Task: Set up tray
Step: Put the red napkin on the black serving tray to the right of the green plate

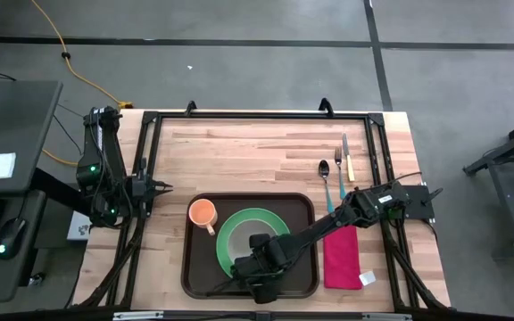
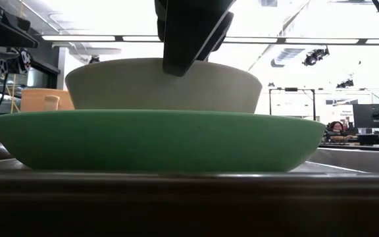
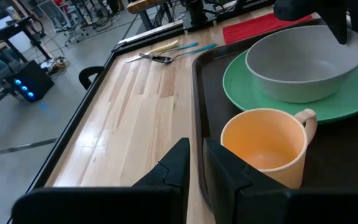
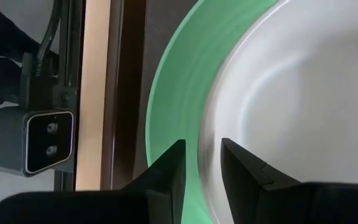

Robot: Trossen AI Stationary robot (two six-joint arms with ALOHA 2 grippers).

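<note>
The dark brown tray lies near the table's front edge. On it, the green plate carries a pale grey bowl, upright on its base. An orange cup stands on the tray left of the plate. My right gripper points down at the bowl's near rim and is open. One finger is over the bowl's inside and the other is outside, over the plate. My left gripper waits at the table's left edge, narrowly open and holding nothing. My right gripper straddles the bowl's near rim from above, one finger inside and one finger outside. A gap shows between them. Whether either finger touches the rim, I cannot tell. The bowl rests on the plate.
A red napkin lies on the table right of the tray. Behind it lie a spoon, a fork and a knife. Bare wood stretches across the table's far half. A black frame runs along the edges.
</note>
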